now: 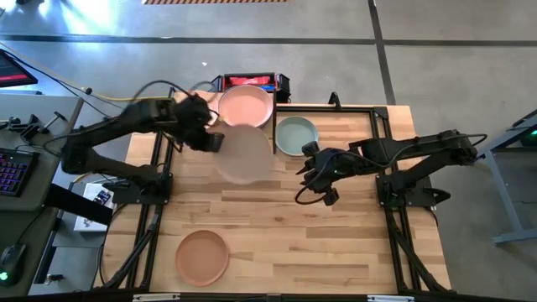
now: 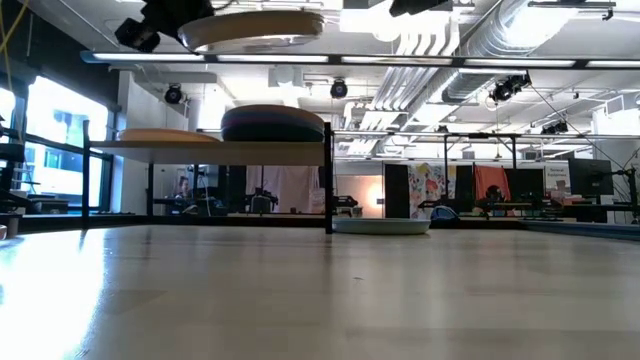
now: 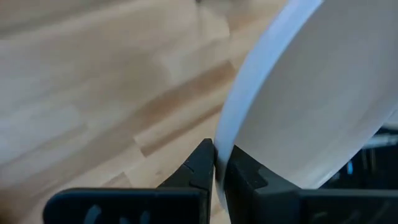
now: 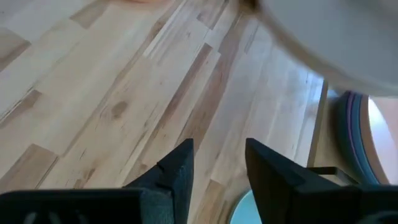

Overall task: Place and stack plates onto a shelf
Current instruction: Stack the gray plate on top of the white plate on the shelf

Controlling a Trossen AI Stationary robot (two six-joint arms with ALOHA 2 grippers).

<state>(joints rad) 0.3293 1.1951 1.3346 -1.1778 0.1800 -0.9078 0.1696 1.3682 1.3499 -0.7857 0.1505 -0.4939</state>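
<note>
My left gripper (image 1: 211, 139) is shut on a pale beige plate (image 1: 244, 153), high above the shelf (image 2: 200, 147); in the low view the plate (image 2: 255, 29) is above the stack. A salmon pink plate (image 1: 246, 106) tops a stack (image 2: 272, 123) on the shelf's right part, and a peach plate (image 2: 165, 135) lies on its left part. A grey-green plate (image 1: 296, 136) lies flat on the table right of the shelf. A terracotta plate (image 1: 201, 256) lies near the front edge. My right gripper (image 1: 300, 183) hovers open right of the beige plate, touching nothing. My left gripper pinches the beige plate's rim (image 3: 219, 149) between its two fingers, on the plate's left side. The fingers come from the table's left, slanting down. The plate is lifted clear and roughly level, high above the shelf and the stack.
The wooden tabletop (image 1: 336, 243) has free room in its middle and at front right. A red and black box (image 1: 252, 81) sits behind the shelf at the far edge. Black frame rails (image 1: 369, 109) border the table's right part.
</note>
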